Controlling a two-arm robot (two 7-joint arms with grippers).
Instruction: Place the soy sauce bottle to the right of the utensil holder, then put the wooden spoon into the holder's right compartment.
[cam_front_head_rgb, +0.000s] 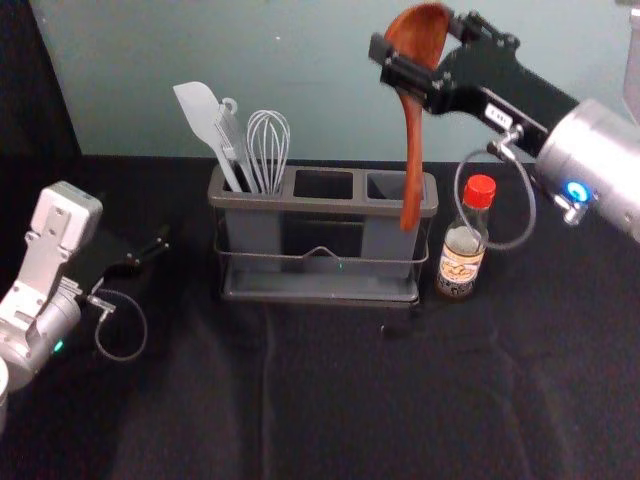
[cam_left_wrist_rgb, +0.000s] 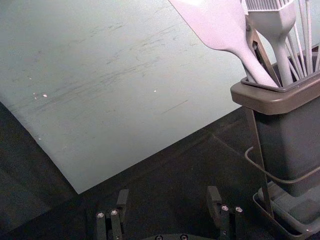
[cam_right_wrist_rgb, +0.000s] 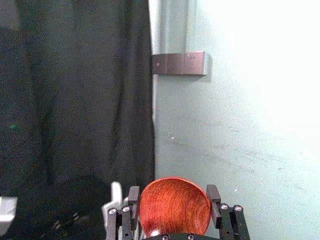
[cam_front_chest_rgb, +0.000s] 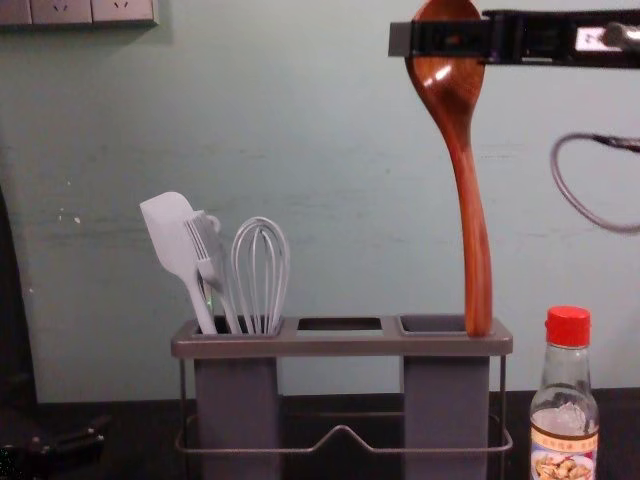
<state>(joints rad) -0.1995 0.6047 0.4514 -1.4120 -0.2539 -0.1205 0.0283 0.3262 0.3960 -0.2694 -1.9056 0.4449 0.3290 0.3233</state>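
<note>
My right gripper (cam_front_head_rgb: 418, 50) is shut on the bowl of the wooden spoon (cam_front_head_rgb: 412, 150), high above the utensil holder (cam_front_head_rgb: 290, 203). In the right wrist view the same gripper (cam_right_wrist_rgb: 174, 210) has the red-brown spoon bowl (cam_right_wrist_rgb: 175, 206) between its fingers. The spoon hangs handle down; in the chest view its handle (cam_front_chest_rgb: 475, 250) overlaps the right compartment's rim, its tip visible rather than inside. The soy sauce bottle (cam_front_head_rgb: 464, 245), red-capped, stands upright just right of the holder. My left gripper (cam_front_head_rgb: 150, 252) idles at the left; in its wrist view the gripper (cam_left_wrist_rgb: 168, 205) is open and empty.
A spatula (cam_front_head_rgb: 203, 115), a brush and a whisk (cam_front_head_rgb: 268, 150) stand in the holder's left compartment. Behind the black-covered table (cam_front_head_rgb: 330, 400) rises a pale wall (cam_front_chest_rgb: 330, 150). A cable (cam_front_chest_rgb: 575, 190) loops beside my right gripper, above the bottle.
</note>
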